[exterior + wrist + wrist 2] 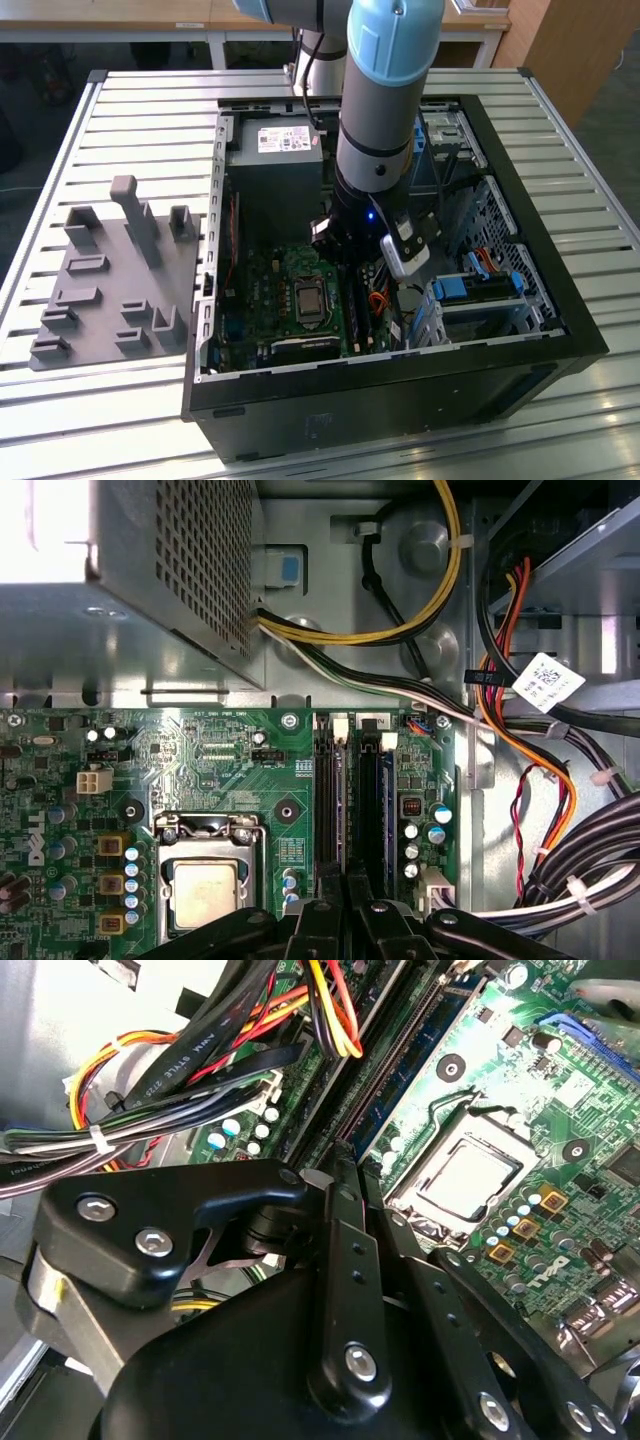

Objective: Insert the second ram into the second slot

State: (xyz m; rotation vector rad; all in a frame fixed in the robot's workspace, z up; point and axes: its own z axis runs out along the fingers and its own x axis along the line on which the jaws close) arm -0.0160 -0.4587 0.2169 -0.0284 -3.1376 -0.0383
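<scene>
Where the room opens behind the rig, we see pale workbenches (150,20) along the back and a brown wooden panel (560,60) at the exterior view's right. Nearer us, a ribbed metal table (120,110) carries an open black computer case (400,385) and, at the exterior view's left, a grey fixture tray (110,275) with upright posts. Inside the case we make out a silver power supply (275,150), the green motherboard (230,755) with its processor socket (205,890), and bundled cables (520,730). Our arm (385,90) reaches down into the case. Its gripper (345,895) stands over the memory slots (327,790), fingers drawn close together on the second ram (370,800), which stands on edge in its slot beside the processor socket.
</scene>
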